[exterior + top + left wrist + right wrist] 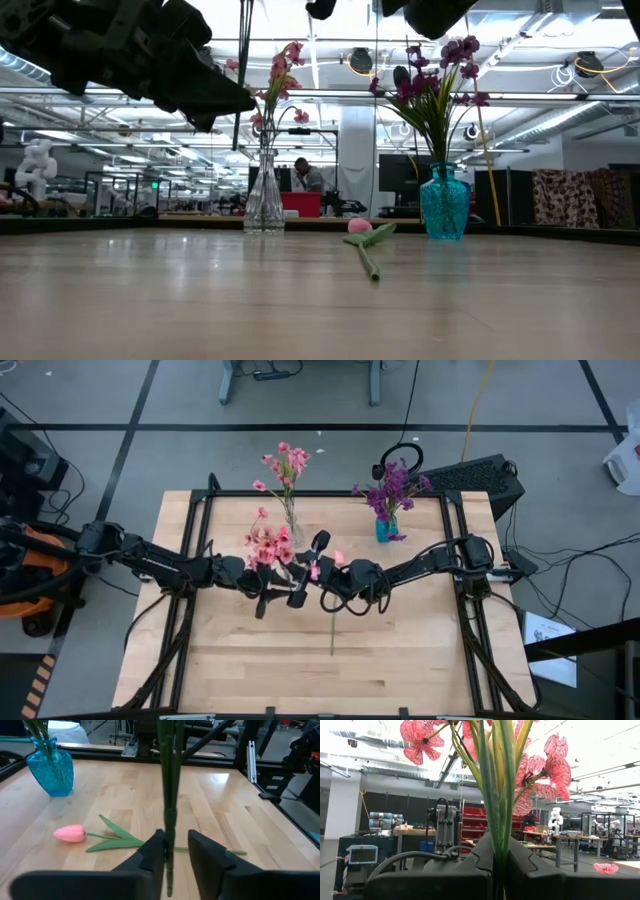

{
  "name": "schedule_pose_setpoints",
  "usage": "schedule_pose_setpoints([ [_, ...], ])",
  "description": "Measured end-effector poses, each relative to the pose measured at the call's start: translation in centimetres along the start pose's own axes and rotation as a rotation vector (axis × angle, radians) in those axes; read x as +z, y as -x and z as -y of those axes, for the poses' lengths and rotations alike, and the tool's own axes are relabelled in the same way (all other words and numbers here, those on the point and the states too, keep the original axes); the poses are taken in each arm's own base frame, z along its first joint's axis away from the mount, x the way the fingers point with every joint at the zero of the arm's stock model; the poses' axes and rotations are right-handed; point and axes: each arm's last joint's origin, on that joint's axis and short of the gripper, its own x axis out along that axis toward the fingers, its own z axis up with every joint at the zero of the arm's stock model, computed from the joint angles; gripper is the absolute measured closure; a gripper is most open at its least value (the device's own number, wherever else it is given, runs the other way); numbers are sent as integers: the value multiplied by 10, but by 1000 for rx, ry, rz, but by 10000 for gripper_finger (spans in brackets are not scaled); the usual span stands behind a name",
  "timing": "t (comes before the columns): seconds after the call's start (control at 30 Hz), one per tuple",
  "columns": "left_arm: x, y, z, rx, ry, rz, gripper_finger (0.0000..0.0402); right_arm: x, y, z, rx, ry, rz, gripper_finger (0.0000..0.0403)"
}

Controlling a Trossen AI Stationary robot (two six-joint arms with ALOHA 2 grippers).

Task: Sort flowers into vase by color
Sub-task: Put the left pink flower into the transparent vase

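Observation:
A pink-blossomed flower spray [266,546] stands upright above the table's middle, with my right gripper [501,855] shut on its green stems. The lower stem [170,810] hangs between the fingers of my left gripper [176,852], which is open, with a gap on one side of the stem. In the high view my left gripper [288,588] comes from the left and my right gripper [322,582] from the right. A pink tulip [70,833] lies flat on the table. A clear vase [292,530] holds pink flowers. A blue vase [385,528] holds purple ones. My right gripper pinches the spray's bundled green stems [499,820] between its two fingers, below the blossoms. The fingers come from the table's right, slanting upward, and lie across the stems. The spray stands upright, clear of the table. My left gripper: the stem lies close against one finger [156,851]; I cannot tell whether they touch.
The tulip's stem [333,625] runs toward the near edge, just below both grippers. Both vases stand at the far side of the wooden tabletop [420,650], the blue vase [445,205] right of the clear one [264,200]. A black frame rail [455,530] borders the table.

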Motion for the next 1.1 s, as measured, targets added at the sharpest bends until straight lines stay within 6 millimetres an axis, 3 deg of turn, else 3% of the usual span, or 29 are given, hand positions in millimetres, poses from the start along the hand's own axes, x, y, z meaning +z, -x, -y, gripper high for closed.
schedule_pose_setpoints([
  [0.2, -1, 0, -3, 85, -1, -4, 387, 0, 0, -1, 3, -3, -3, 392],
  [0.43, -8, 1, -12, 136, 8, -80, 380, -4, 3, -6, 7, -22, -72, 371],
  [0.87, -11, 4, -14, 148, 8, -131, 387, 19, 26, -5, -31, -33, -566, 183],
  [1.1, -12, 4, -13, 125, -7, -137, 387, 39, 61, 0, -163, 103, -819, 126],
])
